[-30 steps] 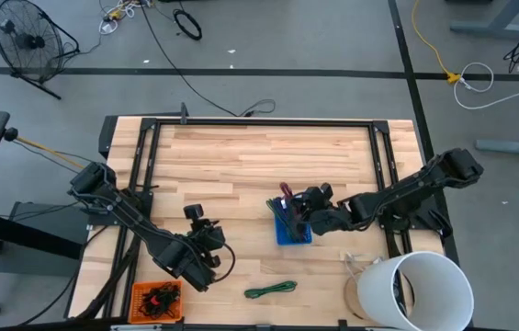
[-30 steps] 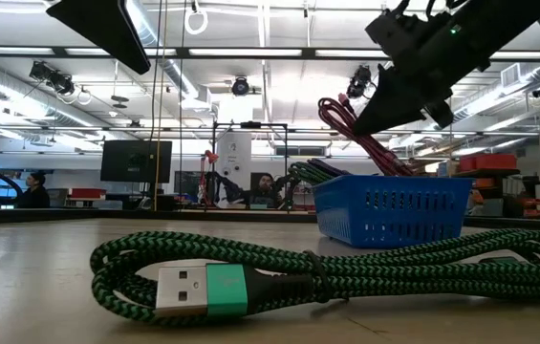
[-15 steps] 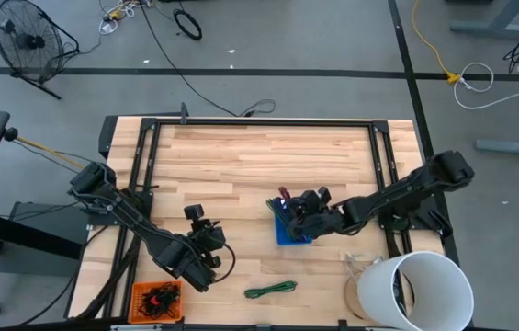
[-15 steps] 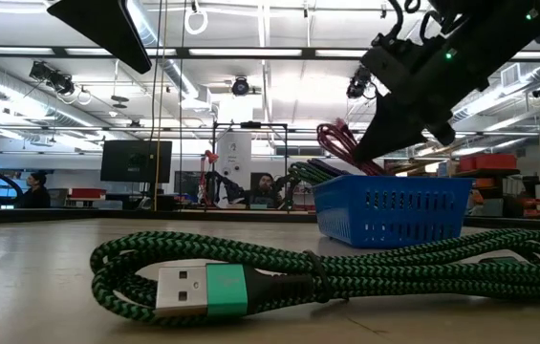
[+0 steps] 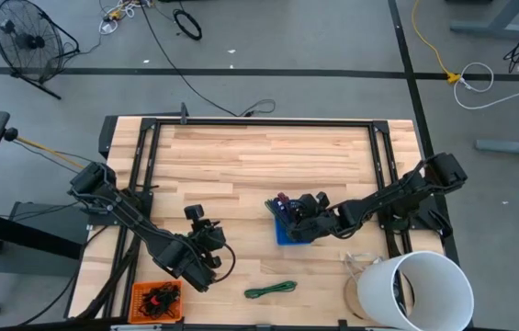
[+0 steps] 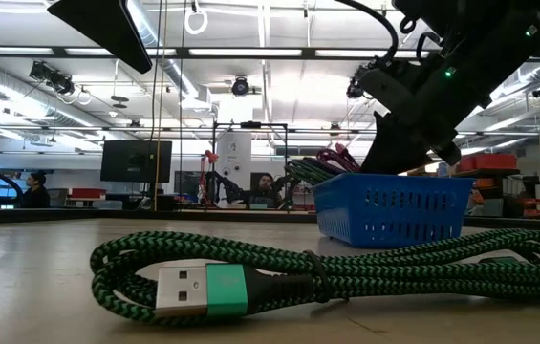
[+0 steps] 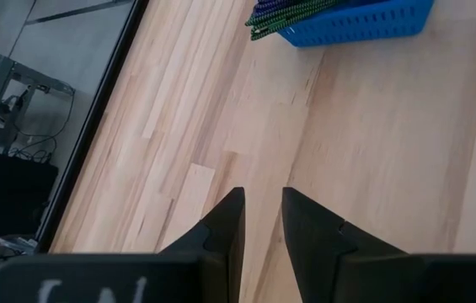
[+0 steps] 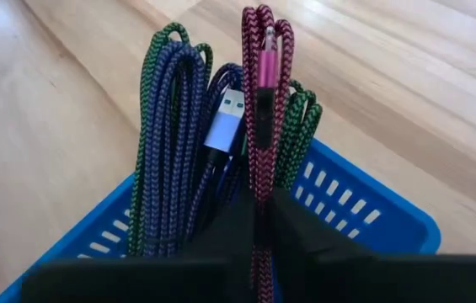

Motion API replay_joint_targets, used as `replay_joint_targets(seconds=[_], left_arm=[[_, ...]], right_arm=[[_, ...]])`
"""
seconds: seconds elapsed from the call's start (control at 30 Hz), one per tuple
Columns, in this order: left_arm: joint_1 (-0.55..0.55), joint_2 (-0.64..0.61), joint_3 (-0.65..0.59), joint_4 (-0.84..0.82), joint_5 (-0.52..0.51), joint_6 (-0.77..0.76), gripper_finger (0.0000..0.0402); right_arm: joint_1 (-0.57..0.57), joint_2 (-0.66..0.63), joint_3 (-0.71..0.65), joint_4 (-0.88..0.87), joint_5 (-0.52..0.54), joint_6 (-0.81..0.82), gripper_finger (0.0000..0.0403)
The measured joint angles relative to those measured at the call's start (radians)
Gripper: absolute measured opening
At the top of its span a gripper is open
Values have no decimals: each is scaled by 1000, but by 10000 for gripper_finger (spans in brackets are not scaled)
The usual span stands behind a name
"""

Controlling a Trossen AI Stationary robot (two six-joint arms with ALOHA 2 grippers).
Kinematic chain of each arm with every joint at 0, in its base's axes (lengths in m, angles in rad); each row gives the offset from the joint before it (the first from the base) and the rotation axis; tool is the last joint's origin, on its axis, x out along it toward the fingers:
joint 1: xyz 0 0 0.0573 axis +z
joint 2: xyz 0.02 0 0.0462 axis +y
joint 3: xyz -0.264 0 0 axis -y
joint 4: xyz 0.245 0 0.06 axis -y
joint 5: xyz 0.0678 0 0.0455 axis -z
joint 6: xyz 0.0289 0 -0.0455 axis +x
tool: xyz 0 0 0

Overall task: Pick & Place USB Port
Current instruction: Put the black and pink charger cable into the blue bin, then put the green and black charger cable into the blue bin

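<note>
Where it dips into the blue basket (image 8: 364,220), right claw (image 8: 260,220) pinching the magenta cable (image 8: 264,101).

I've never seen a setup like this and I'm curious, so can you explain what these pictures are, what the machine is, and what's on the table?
This is a robot with two dark arms at a wooden table, each ending in a two-finger gripper. One picture looks straight down from above, one looks level across the tabletop, and two come from cameras on the arms' wrists.

The right gripper reaches into a blue basket of braided cables and is shut on a pink cable. The left gripper waits over bare wood near the middle of the table, fingers slightly apart and empty.

Also there: a loose green cable, a small orange bin and a white bucket.
</note>
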Motion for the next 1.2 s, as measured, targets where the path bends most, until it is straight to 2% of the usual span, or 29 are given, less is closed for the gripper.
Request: replay_joint_targets(seconds=[0.3,0.47,0.63,0.8,0.9,1.07,1.2], left_arm=[[0,0,0,3,0,0,85],[0,0,0,25,1,1,85],[0,0,0,74,31,2,85],[0,1,0,212,111,22,85],[1,25,0,387,201,135,85],[9,127,0,661,256,354,85],[39,225,0,805,343,456,85]], right_arm=[[-7,1,0,-4,-2,-2,142],[-9,-2,0,7,50,-27,180],[-9,-42,0,20,104,-69,180],[-9,-100,0,34,82,-111,165],[-8,-131,-1,40,37,-143,157],[-3,-185,-1,60,-22,-172,148],[13,-223,-1,76,-29,-200,143]])
